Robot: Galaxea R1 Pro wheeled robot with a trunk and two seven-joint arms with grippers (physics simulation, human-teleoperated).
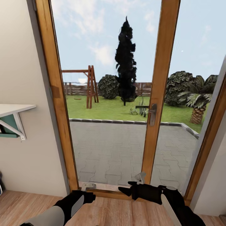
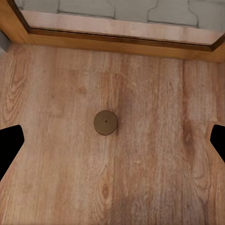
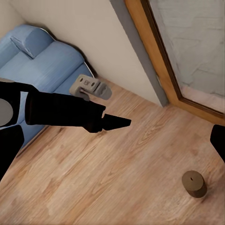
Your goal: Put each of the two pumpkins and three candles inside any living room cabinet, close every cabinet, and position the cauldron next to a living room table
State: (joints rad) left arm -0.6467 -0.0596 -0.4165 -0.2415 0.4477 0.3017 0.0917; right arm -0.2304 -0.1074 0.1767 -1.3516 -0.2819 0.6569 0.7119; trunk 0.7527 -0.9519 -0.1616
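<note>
A short stubby brownish candle [image 2: 105, 122] stands upright on the wooden floor, close to the door's threshold; it also appears as the candle [image 3: 194, 183] in the right wrist view. My left gripper [image 2: 112, 145] hangs open straight above it, its black fingertips [image 2: 9, 145] spread wide on either side and clear of the candle. In the head view the left gripper [image 1: 88, 188] and the right gripper [image 1: 133, 185] are low in front of the door. The right gripper [image 3: 112, 150] is open and holds nothing. Pumpkins, cabinet, cauldron and table are out of view.
A wood-framed glass door [image 1: 160, 94] with a metal handle [image 1: 152, 113] stands directly ahead, a patio and garden behind it. A white wall shelf on a bracket [image 1: 14, 110] juts out at the left. A blue sofa [image 3: 42, 61] stands against the wall nearby.
</note>
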